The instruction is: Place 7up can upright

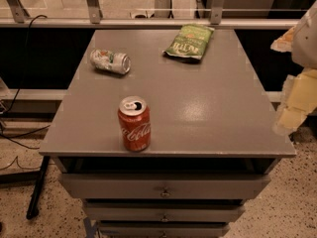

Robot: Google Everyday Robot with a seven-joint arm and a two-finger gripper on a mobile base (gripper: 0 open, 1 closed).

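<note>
The 7up can [110, 61] is silver-white with green markings. It lies on its side at the back left of the grey cabinet top [208, 108], its top end pointing right. My gripper [295, 102] shows as pale yellowish parts at the right edge of the view, beside the cabinet's right side. It is far from the can and touches nothing on the top.
A red Coca-Cola can [134, 123] stands upright near the front left edge. A green chip bag [189, 42] lies flat at the back centre. Drawers [163, 187] sit below the top. A rail and glass run behind, and cables lie on the floor at left.
</note>
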